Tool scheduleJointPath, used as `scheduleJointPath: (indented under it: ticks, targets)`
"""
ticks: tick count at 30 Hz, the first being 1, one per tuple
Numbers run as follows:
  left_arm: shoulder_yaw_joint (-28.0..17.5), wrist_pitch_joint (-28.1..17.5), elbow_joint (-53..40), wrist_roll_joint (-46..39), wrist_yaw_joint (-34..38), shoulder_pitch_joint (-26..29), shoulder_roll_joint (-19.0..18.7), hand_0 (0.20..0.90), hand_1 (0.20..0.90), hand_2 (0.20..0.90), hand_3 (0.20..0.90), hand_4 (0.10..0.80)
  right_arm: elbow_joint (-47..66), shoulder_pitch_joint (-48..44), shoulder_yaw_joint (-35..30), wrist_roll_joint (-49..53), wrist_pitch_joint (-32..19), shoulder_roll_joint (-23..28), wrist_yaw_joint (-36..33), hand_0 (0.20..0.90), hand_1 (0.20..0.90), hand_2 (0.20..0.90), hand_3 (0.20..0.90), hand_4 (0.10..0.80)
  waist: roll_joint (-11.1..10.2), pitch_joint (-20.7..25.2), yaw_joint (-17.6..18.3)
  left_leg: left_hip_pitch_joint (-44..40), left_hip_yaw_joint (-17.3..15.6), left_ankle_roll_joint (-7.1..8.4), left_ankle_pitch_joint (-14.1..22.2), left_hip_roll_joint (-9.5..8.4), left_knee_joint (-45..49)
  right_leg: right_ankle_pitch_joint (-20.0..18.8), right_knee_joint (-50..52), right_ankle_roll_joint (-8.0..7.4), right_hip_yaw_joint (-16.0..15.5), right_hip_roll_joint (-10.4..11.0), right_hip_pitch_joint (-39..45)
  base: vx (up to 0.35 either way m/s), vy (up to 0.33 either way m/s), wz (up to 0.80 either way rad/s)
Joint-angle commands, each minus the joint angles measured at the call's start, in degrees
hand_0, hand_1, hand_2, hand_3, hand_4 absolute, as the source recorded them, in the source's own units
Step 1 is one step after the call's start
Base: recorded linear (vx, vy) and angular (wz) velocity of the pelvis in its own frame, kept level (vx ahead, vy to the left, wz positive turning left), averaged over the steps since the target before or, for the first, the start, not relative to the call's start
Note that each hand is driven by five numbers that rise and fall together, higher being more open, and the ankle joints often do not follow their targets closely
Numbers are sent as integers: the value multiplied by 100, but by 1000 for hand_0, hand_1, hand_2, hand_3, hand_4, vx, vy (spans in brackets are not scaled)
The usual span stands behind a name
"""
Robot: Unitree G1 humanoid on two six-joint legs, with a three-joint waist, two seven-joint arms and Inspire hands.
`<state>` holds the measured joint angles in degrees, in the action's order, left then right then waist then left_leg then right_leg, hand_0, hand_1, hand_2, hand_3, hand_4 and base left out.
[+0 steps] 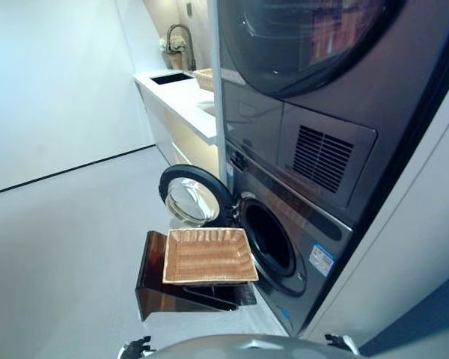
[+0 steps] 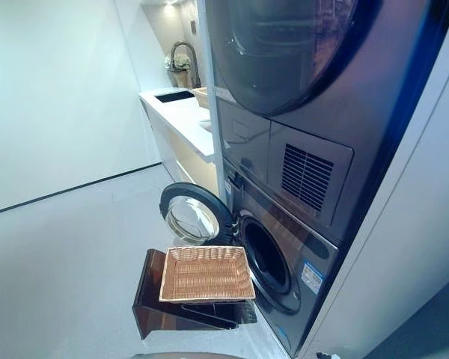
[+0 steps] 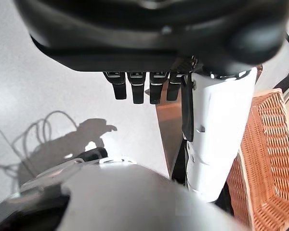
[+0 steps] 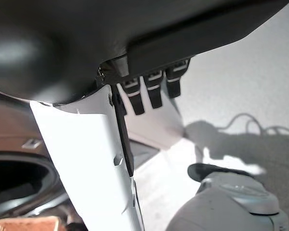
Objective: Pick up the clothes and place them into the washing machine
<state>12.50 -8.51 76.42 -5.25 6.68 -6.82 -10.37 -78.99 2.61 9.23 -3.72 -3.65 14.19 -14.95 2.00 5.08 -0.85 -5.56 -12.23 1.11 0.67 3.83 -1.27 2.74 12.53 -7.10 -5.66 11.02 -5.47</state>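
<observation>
No clothes visible: wicker basket (image 1: 209, 254) by the open washer (image 1: 273, 239) looks empty, so soft light cloth needs a bunched pinch; left hand (image 3: 139, 86) and right hand (image 4: 151, 89) hang relaxed, holding nothing

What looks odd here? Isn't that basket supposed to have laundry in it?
The wicker basket on its dark stand is empty: no clothes show in it, on the floor or in either robot hand. The washing machine has its door swung open. Nothing looks spilled or damaged.
</observation>
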Motion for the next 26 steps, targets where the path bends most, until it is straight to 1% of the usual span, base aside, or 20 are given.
scheduleJointPath:
  ticks: [1,26]
  targets:
    - [-102,-197,3,15,65,352,147,900,900,900,900,800,-229,-161,135,-65,52,-57,-120,900,900,900,900,800,-173,62,60,355,158,253,-185,70,-90,-308,-1241,-18,-195,68,592,0,0,0]
    - [-111,-183,32,-24,27,376,126,900,900,900,900,800,-233,-163,124,9,38,-79,-92,900,900,900,900,800,-178,69,71,378,179,240,-182,60,-119,-315,-1280,-18,-190,64,586,0,0,0]
